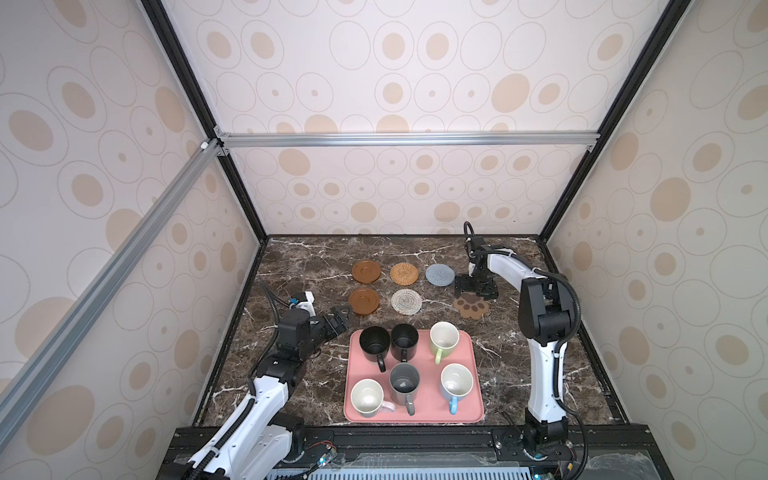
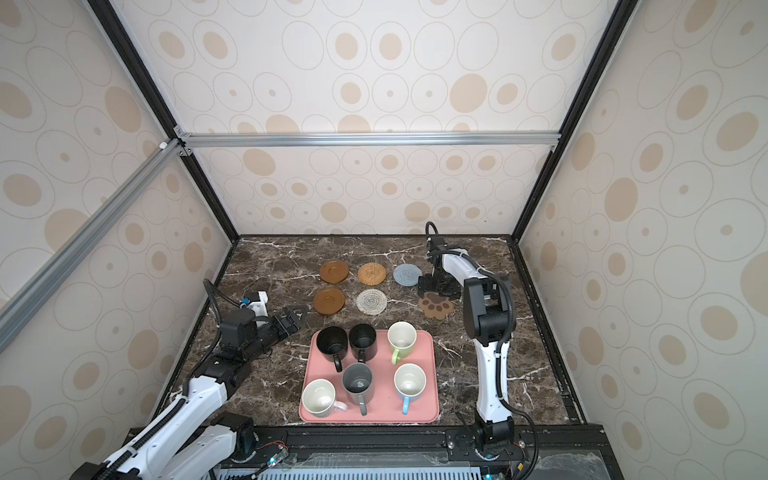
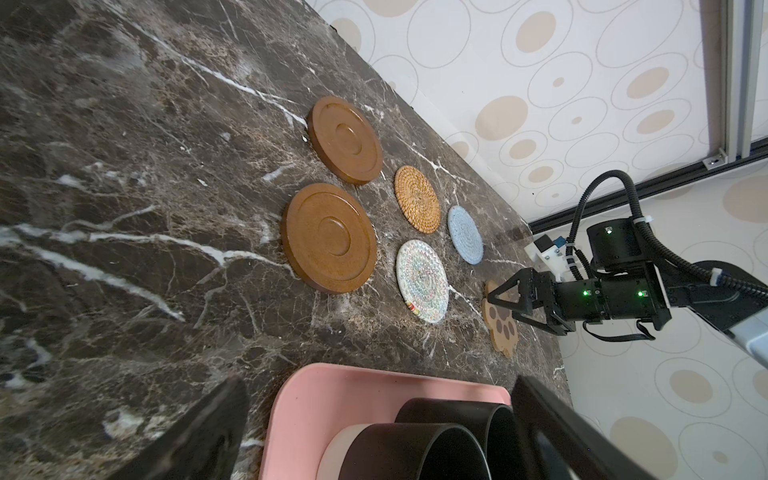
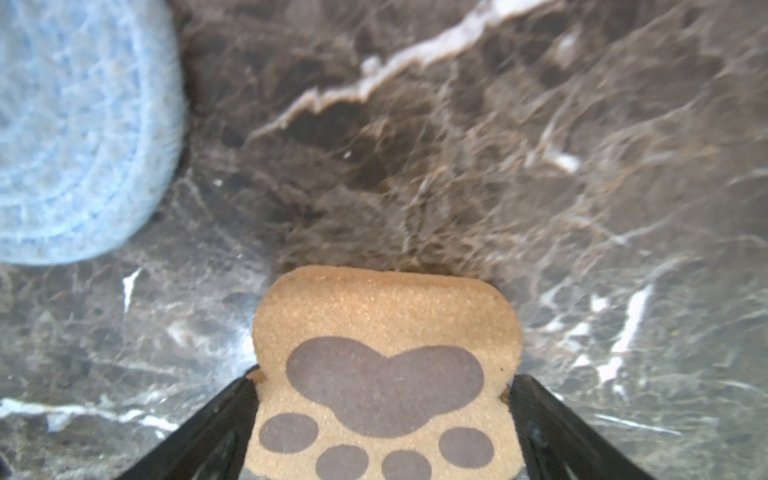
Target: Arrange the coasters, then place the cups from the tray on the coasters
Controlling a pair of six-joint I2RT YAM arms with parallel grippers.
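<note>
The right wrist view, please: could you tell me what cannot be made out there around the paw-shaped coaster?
- Paw-shaped coaster: toe end cut off by the picture's edge.
- Blue-grey coaster: blurred, mostly cut off by the edge.
- Right gripper fingers: only inner sides show, bases cut off; contact with the coaster's sides cannot be told.

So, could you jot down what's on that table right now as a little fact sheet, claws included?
coasters: six, flat on the table, no cup on any
layout: three in far row, two in near row, paw coaster off to the right
cups: six, all upright on tray
tray: pink, at the near edge
left claw: open, empty, beside tray's far left corner
right claw: open, straddling paw coaster
</note>
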